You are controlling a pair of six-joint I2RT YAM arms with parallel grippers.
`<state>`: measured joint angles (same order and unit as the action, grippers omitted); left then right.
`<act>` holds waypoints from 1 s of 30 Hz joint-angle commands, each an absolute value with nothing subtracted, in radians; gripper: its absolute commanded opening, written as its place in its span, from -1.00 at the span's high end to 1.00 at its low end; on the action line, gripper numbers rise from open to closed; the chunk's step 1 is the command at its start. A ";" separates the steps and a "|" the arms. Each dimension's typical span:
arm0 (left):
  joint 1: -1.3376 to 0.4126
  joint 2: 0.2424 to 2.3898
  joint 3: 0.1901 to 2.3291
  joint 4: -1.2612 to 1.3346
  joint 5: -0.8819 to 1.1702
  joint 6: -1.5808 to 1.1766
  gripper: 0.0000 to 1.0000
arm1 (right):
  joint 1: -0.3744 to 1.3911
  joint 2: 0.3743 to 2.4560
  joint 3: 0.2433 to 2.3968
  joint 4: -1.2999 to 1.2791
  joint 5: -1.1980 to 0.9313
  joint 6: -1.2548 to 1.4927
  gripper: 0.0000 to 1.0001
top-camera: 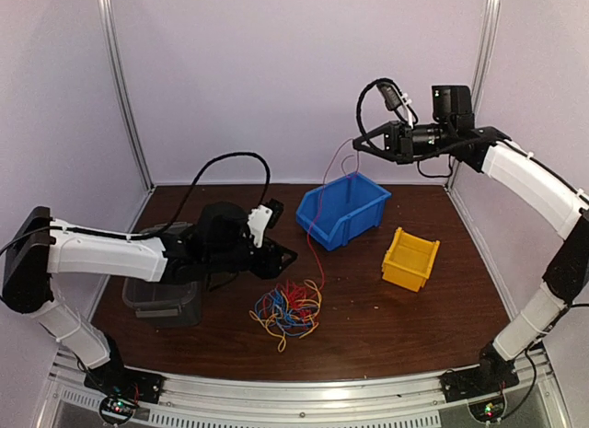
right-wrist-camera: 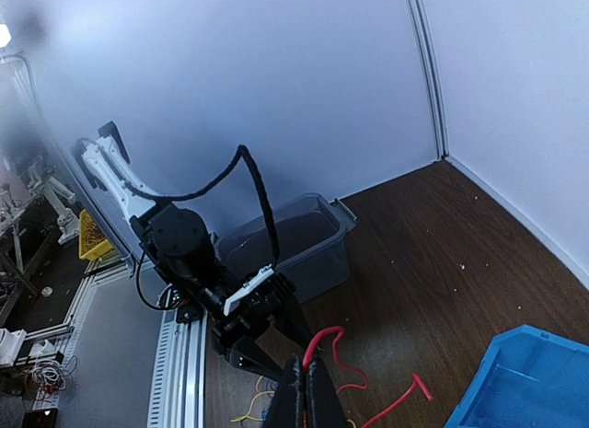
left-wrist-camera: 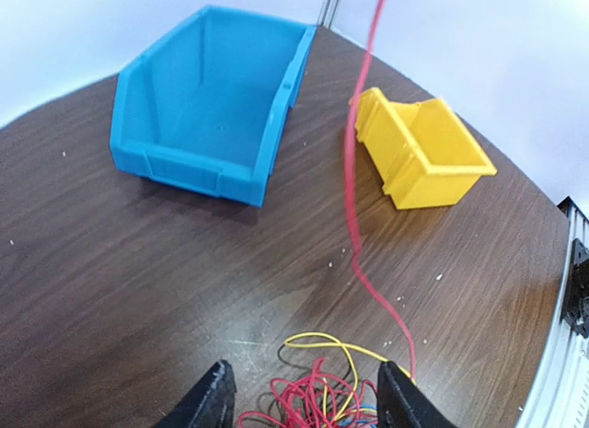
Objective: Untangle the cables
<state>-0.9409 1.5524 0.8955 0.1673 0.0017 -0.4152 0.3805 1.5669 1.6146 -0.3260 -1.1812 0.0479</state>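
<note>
Cables [top-camera: 287, 308] lie heaped outside the blue bin [top-camera: 354, 221]; right claw [top-camera: 357, 143] pinches a red cable [left-wrist-camera: 350, 198] aloft, left claw [left-wrist-camera: 304, 373] spread.

Pale lavender walls [top-camera: 276, 69]; dark wood table [top-camera: 405, 327].

A blue plastic storage bin [top-camera: 342, 210] sits open side up on a dark wood-grain tabletop [top-camera: 405, 327], set at a slant. A smaller yellow bin [top-camera: 409, 259] of the same stackable kind stands near the blue bin, to its right and closer to the front edge, not touching it. Well to the blue bin's left sits a smoky grey translucent tub [top-camera: 164, 301]. Behind the blue bin rise pale walls [top-camera: 276, 69] with metal corner posts [top-camera: 124, 87].
</note>
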 commanded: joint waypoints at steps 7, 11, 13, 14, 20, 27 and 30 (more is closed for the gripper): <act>-1.005 1.593 0.947 0.372 -0.001 -0.241 -0.14 | 0.453 1.479 1.514 -0.424 -1.153 -0.106 1.00; -1.006 1.663 1.005 0.367 -0.079 -0.242 -0.14 | 0.460 1.474 1.520 -0.435 -1.166 -0.105 1.00; -1.006 1.703 1.041 0.343 -0.116 -0.248 -0.11 | 0.461 1.472 1.520 -0.441 -1.179 -0.107 1.00; -1.005 1.722 1.058 0.329 -0.131 -0.248 -0.09 | 0.463 1.471 1.522 -0.445 -1.184 -0.108 1.00; -1.005 1.747 1.075 0.296 -0.140 -0.264 0.34 | 0.463 1.465 1.543 -0.470 -1.208 -0.114 1.00; -1.005 1.694 0.986 0.369 -0.097 -0.237 1.00 | 0.463 1.465 1.546 -0.489 -1.189 -0.128 1.00; -1.005 1.658 0.991 0.353 -0.100 -0.225 1.00 | 0.463 1.464 1.500 -0.477 -1.144 -0.157 0.98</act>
